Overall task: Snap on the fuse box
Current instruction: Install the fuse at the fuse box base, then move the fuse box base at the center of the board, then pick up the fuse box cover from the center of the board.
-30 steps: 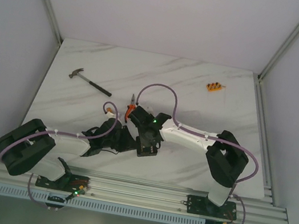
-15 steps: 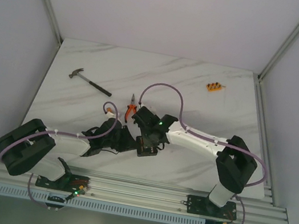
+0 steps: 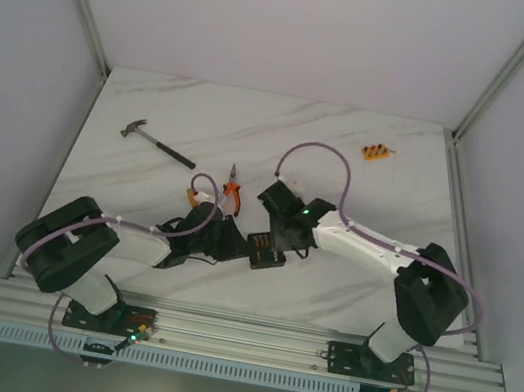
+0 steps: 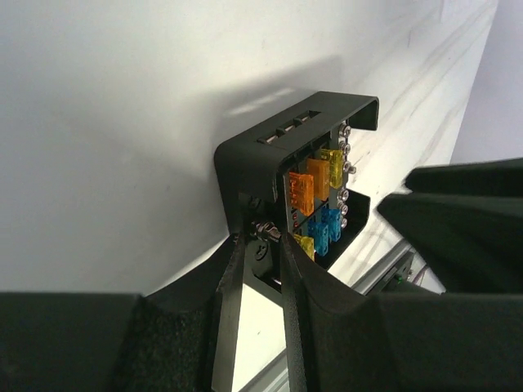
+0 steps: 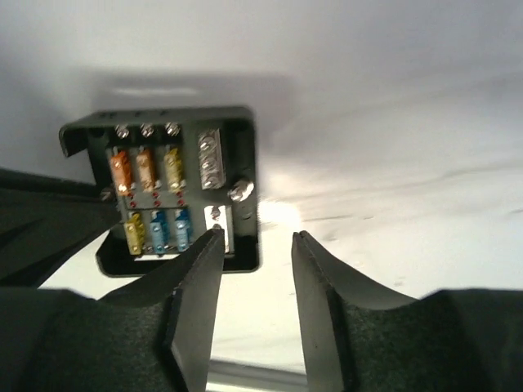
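The left hand (image 4: 260,238) pinched the fuse box (image 4: 278,155) by its edge, seemingly to steady it. The right hand (image 5: 257,238) hovered above, jaws apart, empty.

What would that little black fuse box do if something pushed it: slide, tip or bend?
Probably slide, not roll: the fuse box is square and would lie flat on the smooth table. Its moulded black walls look stiff. It seems light, since the left tool holds it by one edge.
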Available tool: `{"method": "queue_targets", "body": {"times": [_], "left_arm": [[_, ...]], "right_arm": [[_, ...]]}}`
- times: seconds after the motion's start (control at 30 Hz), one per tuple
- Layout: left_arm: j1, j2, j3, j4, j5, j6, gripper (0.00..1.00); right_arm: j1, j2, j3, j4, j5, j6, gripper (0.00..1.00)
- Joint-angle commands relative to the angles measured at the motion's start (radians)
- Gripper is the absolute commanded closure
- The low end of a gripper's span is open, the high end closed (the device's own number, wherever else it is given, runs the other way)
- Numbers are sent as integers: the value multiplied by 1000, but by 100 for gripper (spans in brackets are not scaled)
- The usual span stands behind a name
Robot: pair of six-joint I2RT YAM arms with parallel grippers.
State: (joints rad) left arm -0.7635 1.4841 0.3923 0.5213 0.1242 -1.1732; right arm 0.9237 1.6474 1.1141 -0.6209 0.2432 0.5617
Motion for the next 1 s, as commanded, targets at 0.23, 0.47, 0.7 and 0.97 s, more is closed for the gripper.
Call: {"method": "queue_targets", "body": {"times": [0.23,0.47,0.7,0.97], "left_arm": [[32,228,156,0,14,56,69],[109,222,173,-39,16,114,61],[118,125,154,-96,8,181,44],[138,-7,88,-140,-13,206,33]], "right_arm": [[-422,-198,-108,240,-20,-238,29],[-681,-135,-96,389,-272,-335,23],[-800,51,-46,464,-440,-374,22],[-843,145,-37,496,-623,-407,26]]}}
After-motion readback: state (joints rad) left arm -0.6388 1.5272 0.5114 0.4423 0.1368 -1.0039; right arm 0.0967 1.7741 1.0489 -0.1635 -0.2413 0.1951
